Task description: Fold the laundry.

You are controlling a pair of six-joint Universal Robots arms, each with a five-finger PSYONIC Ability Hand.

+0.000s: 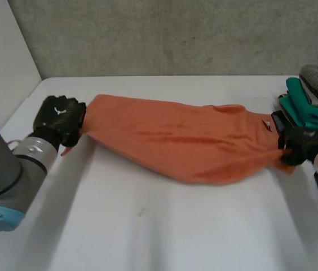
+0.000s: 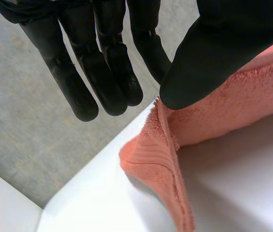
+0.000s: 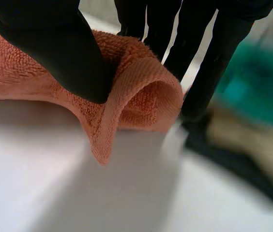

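Closest to us, lower left of the head view, is the left arm [image 1: 1,175], all grey joint and light-blue cap, reaching up and right across the white table [image 1: 164,226]. It ends in the left robot hand [image 1: 60,116] at middle left, right at the left end of the orange towel [image 1: 187,141].

From the left wrist view we'd say that robot hand is holding the towel between its thumb [image 2: 223,43] and index finger. The thumb is clamped down on the cloth's end and the towel runs up behind it. The other three fingers [image 2: 102,72] stick out straight, spread a bit and clear of the fabric. A loose corner of towel hangs below the thumb, over the table.

Moving right, the towel stretches across the middle of the frame as one long bunched band. Its belly sags onto the table and both ends are lifted a little. There's a small white tag near its right end.

At middle right, the right robot hand [image 1: 300,144] has the other end. In the right wrist view it's a clear pinch, with the thumb on the near face of a folded-over hem and the fingers behind it. The fold curls round under the thumb and hangs just above the table.

Far right, just beyond that robot hand, sits a folded stack [image 1: 311,107] of teal cloth with a grey piece on top.
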